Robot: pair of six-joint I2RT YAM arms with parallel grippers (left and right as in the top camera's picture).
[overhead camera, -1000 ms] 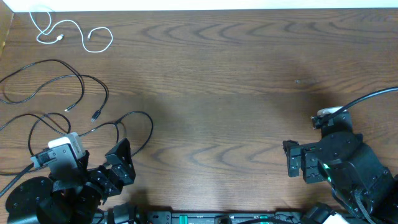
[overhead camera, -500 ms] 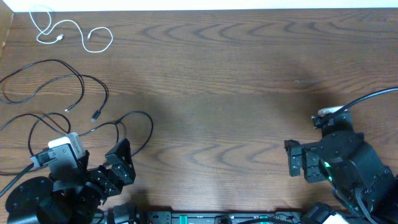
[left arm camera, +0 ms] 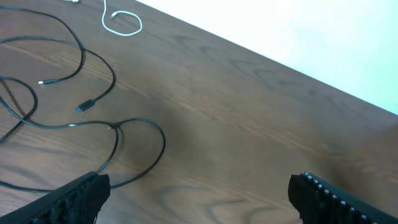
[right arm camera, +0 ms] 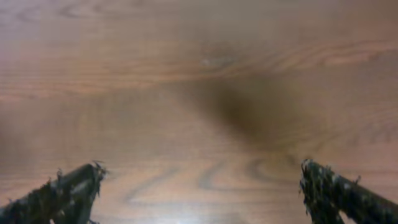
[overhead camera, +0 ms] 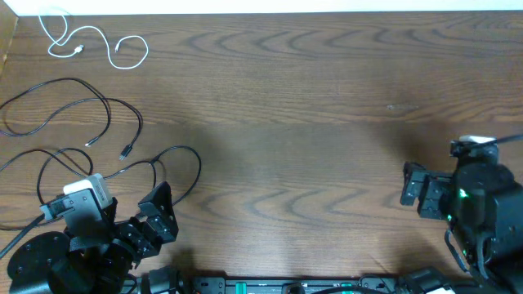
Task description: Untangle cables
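The left hand [overhead camera: 160, 214] and the right hand [overhead camera: 411, 186], well apart from it, are both released and empty. One black cable [overhead camera: 186, 149] loops on the worktop [overhead camera: 294, 106] just beyond the left hand. The other black cable [overhead camera: 65, 80] lies farther beyond, the white cable [overhead camera: 91, 29] farthest, apart from both.

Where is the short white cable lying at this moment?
In the overhead view the white cable lies at the far left corner of the table, beyond the black cables and apart from them.

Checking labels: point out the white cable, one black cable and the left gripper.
white cable [overhead camera: 78, 51], overhead view, its plug end.
black cable [left arm camera: 81, 107], left wrist view, its plug end.
left gripper [left arm camera: 200, 182], left wrist view, midway between open fingertips.
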